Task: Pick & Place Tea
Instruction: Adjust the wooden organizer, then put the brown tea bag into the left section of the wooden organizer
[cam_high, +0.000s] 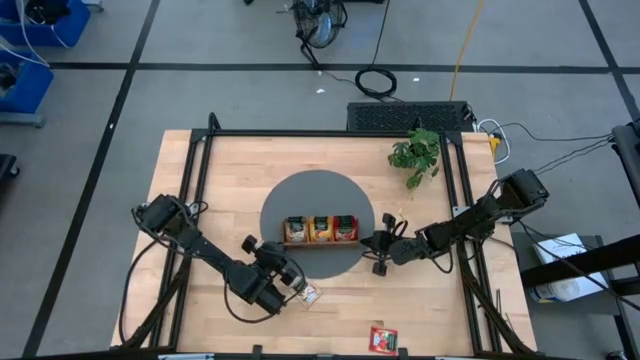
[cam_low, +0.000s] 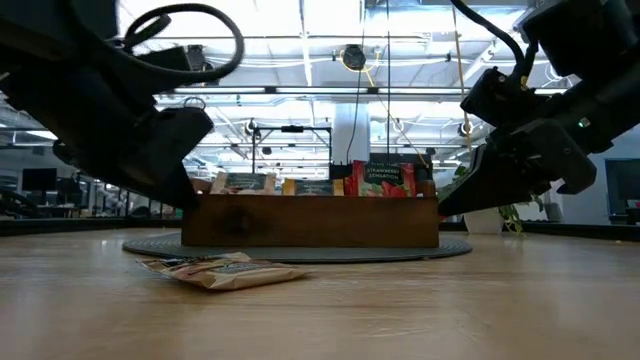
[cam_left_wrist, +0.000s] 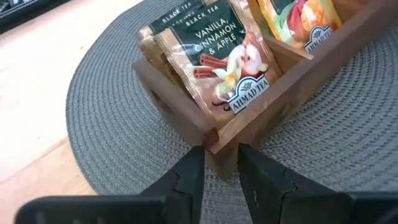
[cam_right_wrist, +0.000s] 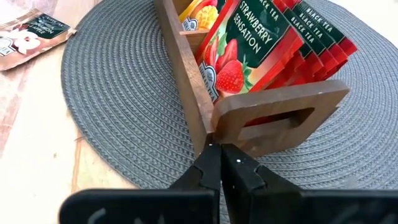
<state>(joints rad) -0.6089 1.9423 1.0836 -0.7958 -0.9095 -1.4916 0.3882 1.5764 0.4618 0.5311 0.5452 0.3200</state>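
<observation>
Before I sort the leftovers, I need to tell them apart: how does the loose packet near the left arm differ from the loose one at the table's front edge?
The beige packet is pale brown, the red packet is red. The beige one lies just beside the left gripper; the red one lies alone, nearer the table edge. Both lie flat on bare wood, outside the tray.

Red strawberry packets (cam_right_wrist: 261, 37), orange-yellow packets (cam_left_wrist: 298, 18) and beige-brown, green-banded packets (cam_left_wrist: 217, 56) are filling the brown tray (cam_high: 320, 244), sitting on a grey woven mat (cam_high: 300, 195) over the pale wood bench (cam_high: 200, 180).
</observation>
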